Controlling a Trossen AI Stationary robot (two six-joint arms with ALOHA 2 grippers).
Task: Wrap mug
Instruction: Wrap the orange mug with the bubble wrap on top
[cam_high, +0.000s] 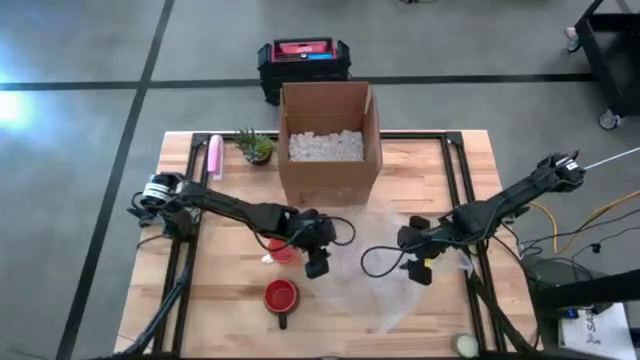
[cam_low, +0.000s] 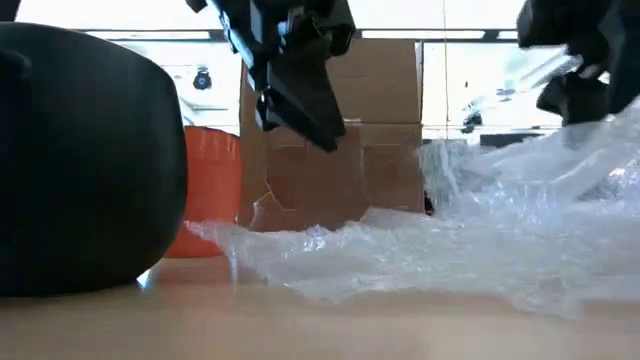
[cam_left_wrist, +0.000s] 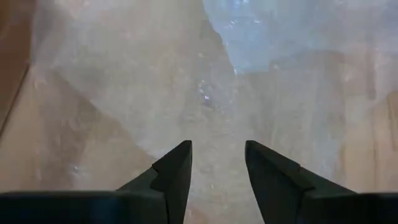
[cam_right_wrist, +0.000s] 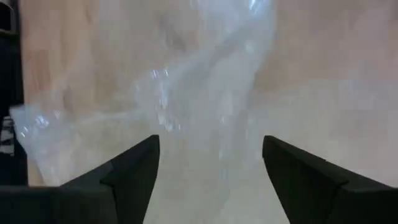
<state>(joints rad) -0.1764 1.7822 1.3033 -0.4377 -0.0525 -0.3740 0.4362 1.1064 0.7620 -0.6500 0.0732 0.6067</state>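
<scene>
A mug with a red inside and dark outside (cam_high: 281, 296) stands upright on the table near the front edge, filling the left of the low view (cam_low: 80, 160). A second red cup (cam_high: 280, 250) stands just behind it. A clear bubble-wrap sheet (cam_high: 395, 275) lies crumpled on the table to their right. My left gripper (cam_high: 318, 264) hangs open over the sheet's left edge (cam_left_wrist: 205, 81), clear of it in the low view (cam_low: 305, 110). My right gripper (cam_high: 420, 268) hangs open above the sheet's right part (cam_right_wrist: 199, 81).
An open cardboard box (cam_high: 328, 140) of white packing peanuts stands at the far middle. A small plant (cam_high: 256, 147) and a pink object (cam_high: 214, 155) sit at the far left. A black and red case (cam_high: 305, 60) lies on the floor beyond.
</scene>
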